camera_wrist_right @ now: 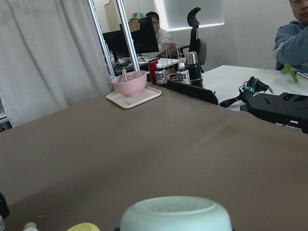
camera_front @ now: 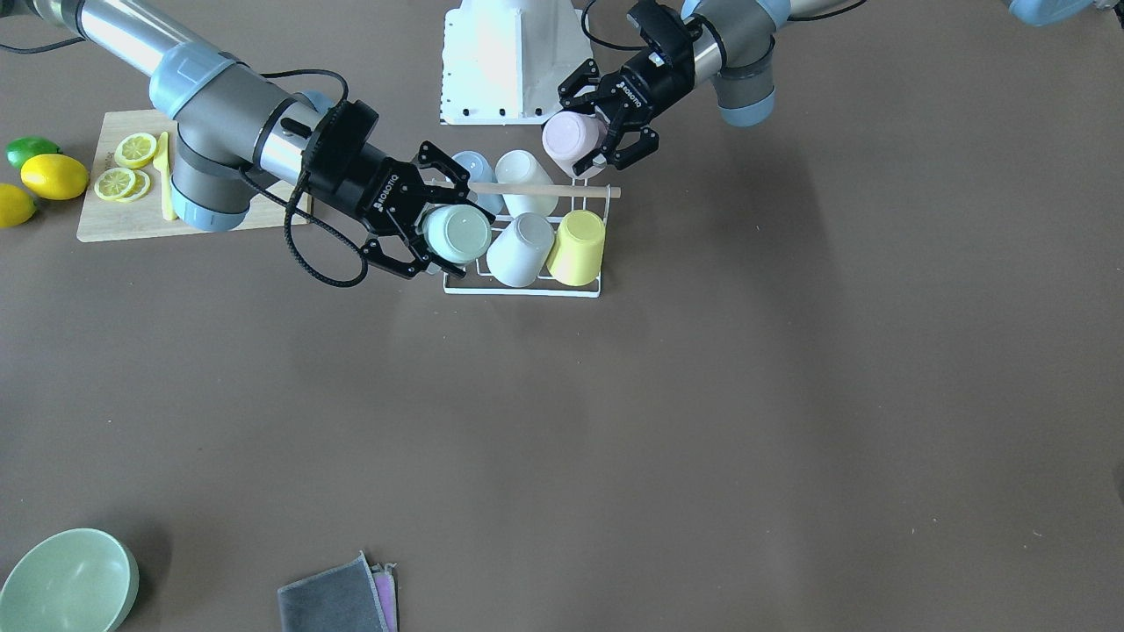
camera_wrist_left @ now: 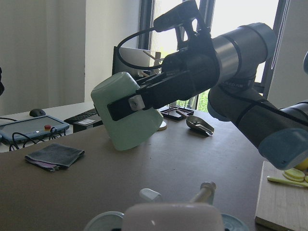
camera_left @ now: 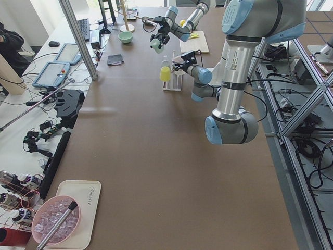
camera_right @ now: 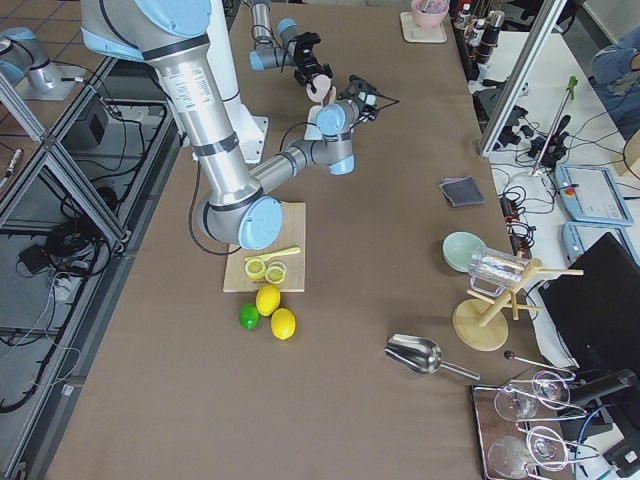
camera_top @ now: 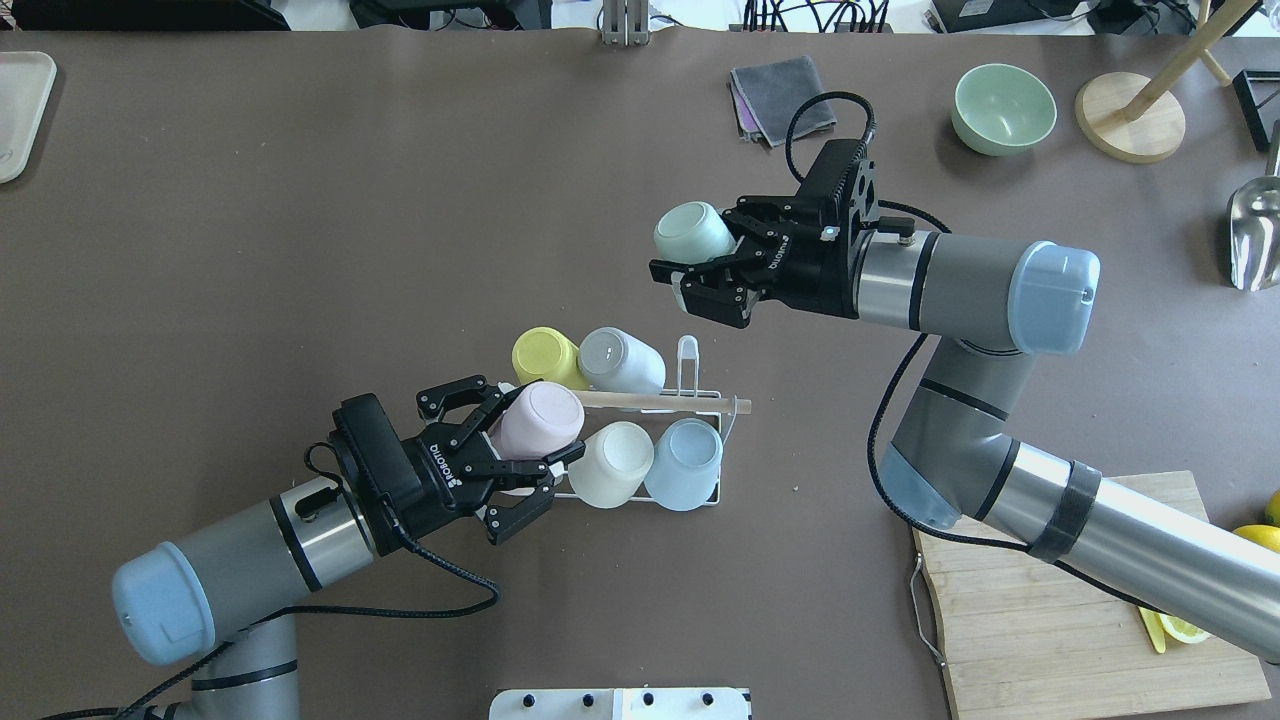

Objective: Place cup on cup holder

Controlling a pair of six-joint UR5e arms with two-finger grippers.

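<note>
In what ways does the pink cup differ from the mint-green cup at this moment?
Colour: the pink cup is pale pink, the mint-green cup pale green. Grip: the left claw holds the pink cup, the right claw the mint-green cup. Place: the pink cup is at the cup holder, beside the cream cup; the mint-green cup is held in the air, apart from it. Shared: both are plain handleless cups, gripped and tilted.

light: bright, even | shadows: soft, faint | glare: backlit window (camera_wrist_left: 240,12) | blur: mint cup (camera_wrist_right: 175,214) close-up
</note>
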